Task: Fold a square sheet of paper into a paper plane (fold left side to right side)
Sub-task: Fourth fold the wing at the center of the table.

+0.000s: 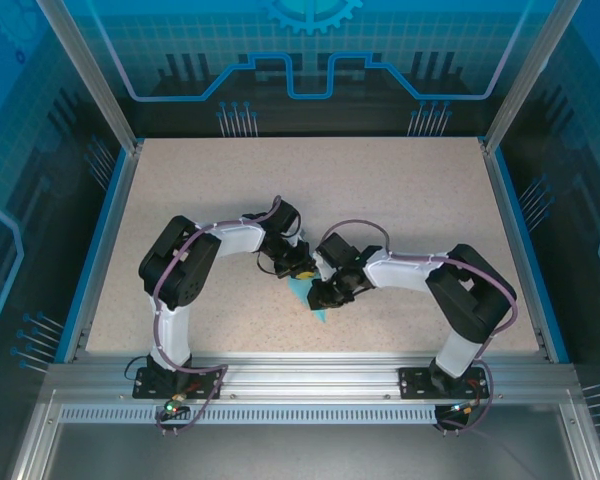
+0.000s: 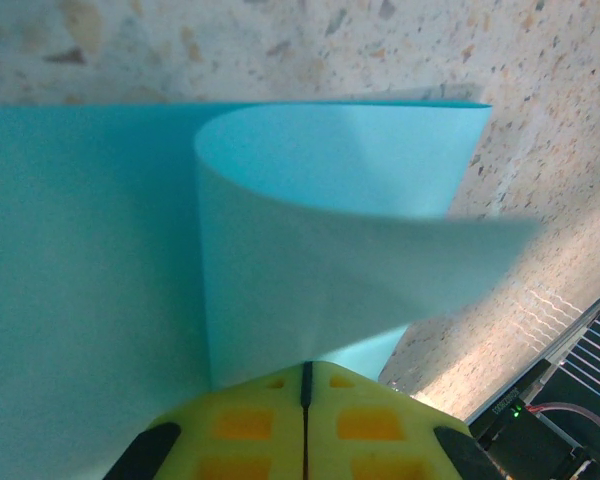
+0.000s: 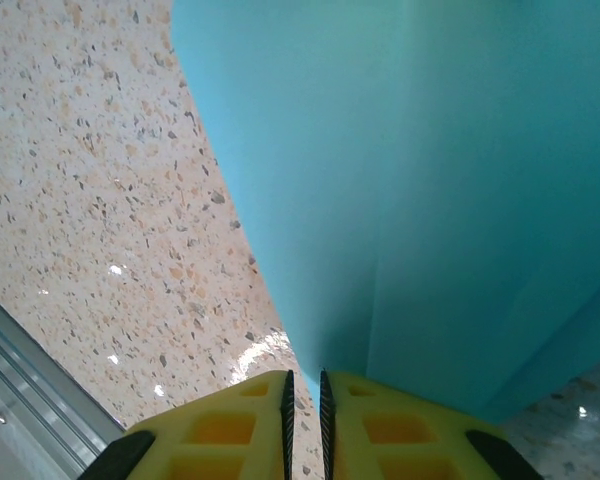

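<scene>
Sq sheet of paper (image 1: 308, 297): thin, plain cyan, mid-desk (image 1: 400, 200), part-folded. One flap curls up & over the flat part, uncreased, its edge nipped in left claw (image 2: 305, 372). Right wrist view: straight crease lengthwise, near edge betw right claw (image 3: 303, 385) tips.

Bright even overhead light; glare spots on table (image 3: 250, 360) (right wrist view); near paper (image 2: 80, 300) soft-focus, shadowed.

table (image 1: 380, 200): speckled beige | rail (image 1: 310, 375): aluminium (near edge) | walls (image 1: 310, 60): blue
</scene>
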